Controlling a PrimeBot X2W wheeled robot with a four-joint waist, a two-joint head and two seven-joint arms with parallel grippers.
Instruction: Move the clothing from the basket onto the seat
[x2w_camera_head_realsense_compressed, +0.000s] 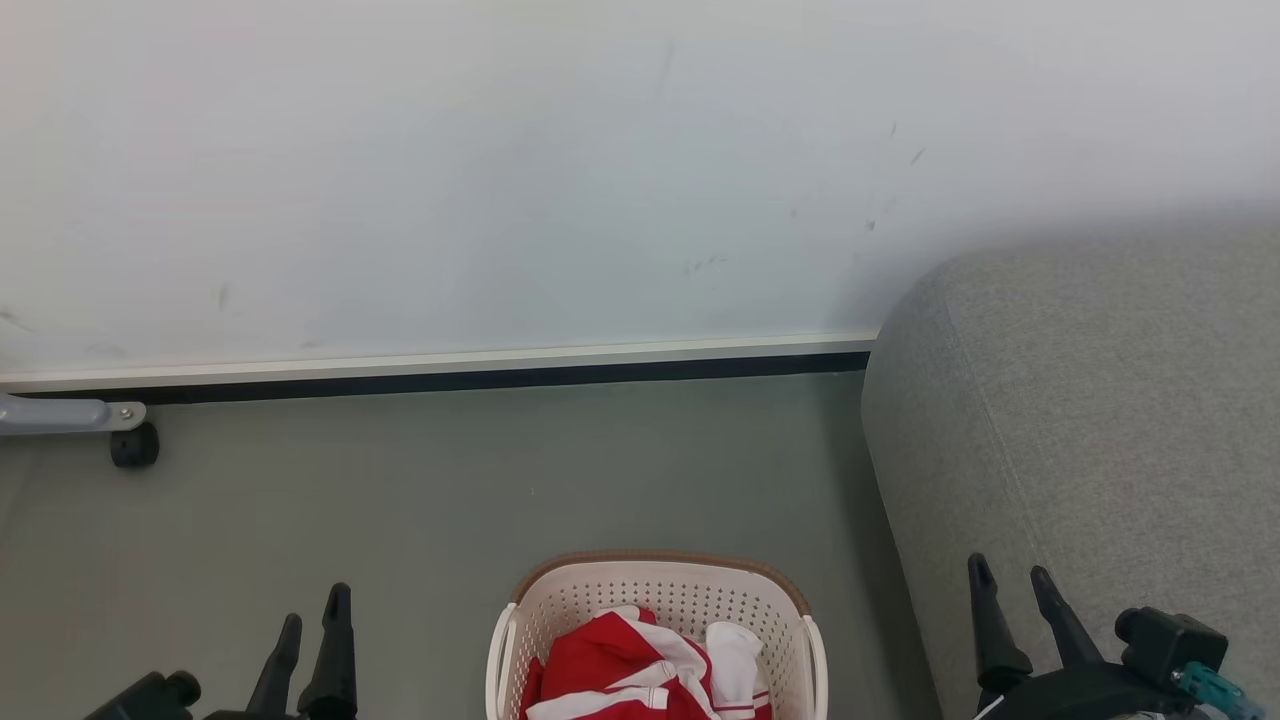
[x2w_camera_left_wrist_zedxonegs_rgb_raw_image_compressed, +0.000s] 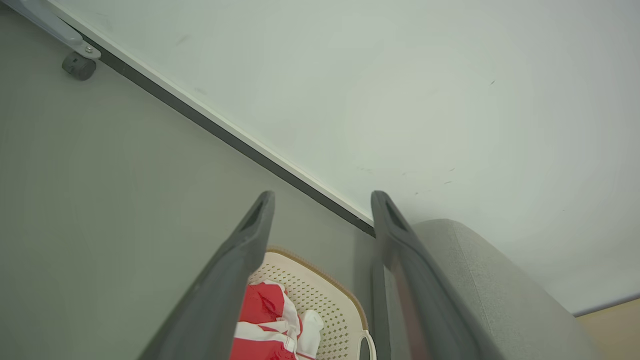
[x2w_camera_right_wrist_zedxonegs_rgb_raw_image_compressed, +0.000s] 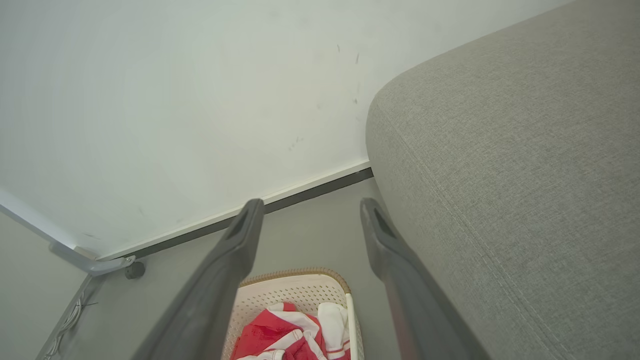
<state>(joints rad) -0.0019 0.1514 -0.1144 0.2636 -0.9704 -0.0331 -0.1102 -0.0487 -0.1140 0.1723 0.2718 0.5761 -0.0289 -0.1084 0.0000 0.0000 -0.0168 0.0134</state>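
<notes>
Clothing (x2w_camera_head_realsense_compressed: 640, 665) is bunched up in the basket (x2w_camera_head_realsense_compressed: 660, 590), mostly red with white stripes and a white bit on its right side. The basket sits on the grey floor (x2w_camera_head_realsense_compressed: 400, 480) at the near edge of the head view, dead centre, so you only get its far half.

Left gripper (x2w_camera_head_realsense_compressed: 314, 606) is at the near left, off to the basket's left with bare floor between them. Right gripper (x2w_camera_head_realsense_compressed: 1008, 568) is at the near right, showing against the side of the seat (x2w_camera_head_realsense_compressed: 1100, 420), to the right of the basket. Both have their fingers spread wide with nothing in them. So the clothing lies between the two grippers, apart from both, neither touching it.

The seat is the big light-grey cushion on the right, its rounded edge just beside the basket; can't tell if they touch. Each wrist camera looks past its own fingers down at the basket and the red pile.

On the far side there's a white wall (x2w_camera_head_realsense_compressed: 500, 180) with a dark baseboard, plus a small black caster (x2w_camera_head_realsense_compressed: 134, 445) at the far left.
</notes>
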